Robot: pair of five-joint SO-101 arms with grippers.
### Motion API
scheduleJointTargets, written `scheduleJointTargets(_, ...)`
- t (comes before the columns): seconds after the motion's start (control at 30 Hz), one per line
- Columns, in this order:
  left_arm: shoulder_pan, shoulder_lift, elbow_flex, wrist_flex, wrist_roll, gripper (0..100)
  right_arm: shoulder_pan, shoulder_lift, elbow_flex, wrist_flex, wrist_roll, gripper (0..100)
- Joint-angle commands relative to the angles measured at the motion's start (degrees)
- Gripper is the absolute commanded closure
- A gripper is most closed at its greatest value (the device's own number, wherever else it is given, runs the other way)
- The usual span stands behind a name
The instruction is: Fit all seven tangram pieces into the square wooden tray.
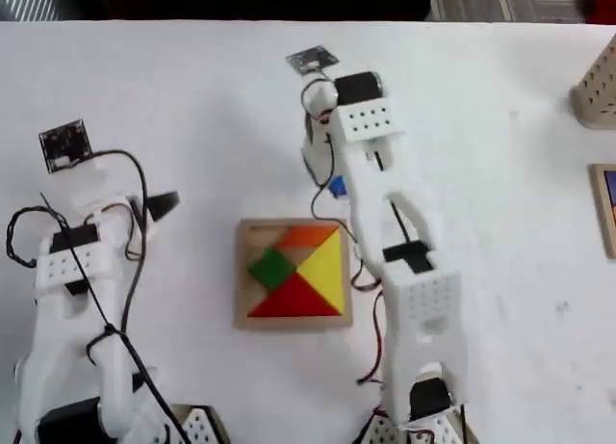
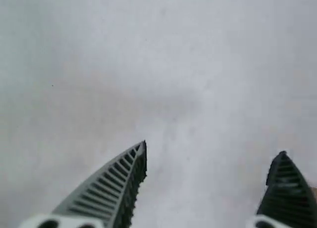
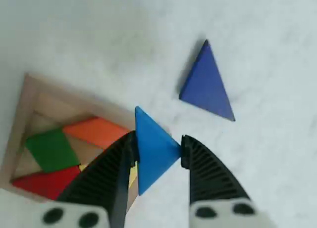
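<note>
Right gripper [image 3: 158, 139] clenches a light-blue triangle [image 3: 151, 154] at one o'clock of the tray [image 1: 242, 271] — left gripper [image 2: 213, 148] hangs released at ten.

No readable text, no labels, no numbers, no signs on anything shown
</note>
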Motion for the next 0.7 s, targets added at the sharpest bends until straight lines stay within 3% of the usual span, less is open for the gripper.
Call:
scheduleJointTargets(0.0,0.8,-2.2,-1.5,-1.5,-0.5,62,-2.9,-10.0,9.9,-2.6,-0.2,98.0)
scheduleJointTargets(0.27,0.7,-2.3,-1.4,-1.5,-0.5,62,-9.7,-26.8,42.2,-20.1,0.9,98.0)
scheduleJointTargets(0.43,0.7,-2.3,-1.4,-1.5,-0.5,62,-10.3,-35.6,58.3,-31.8,-12.9,98.0)
scheduleJointTargets(0.67,0.7,-2.2,-1.4,-1.5,-0.5,62,-10.7,-40.5,65.1,-37.1,-23.4,97.5)
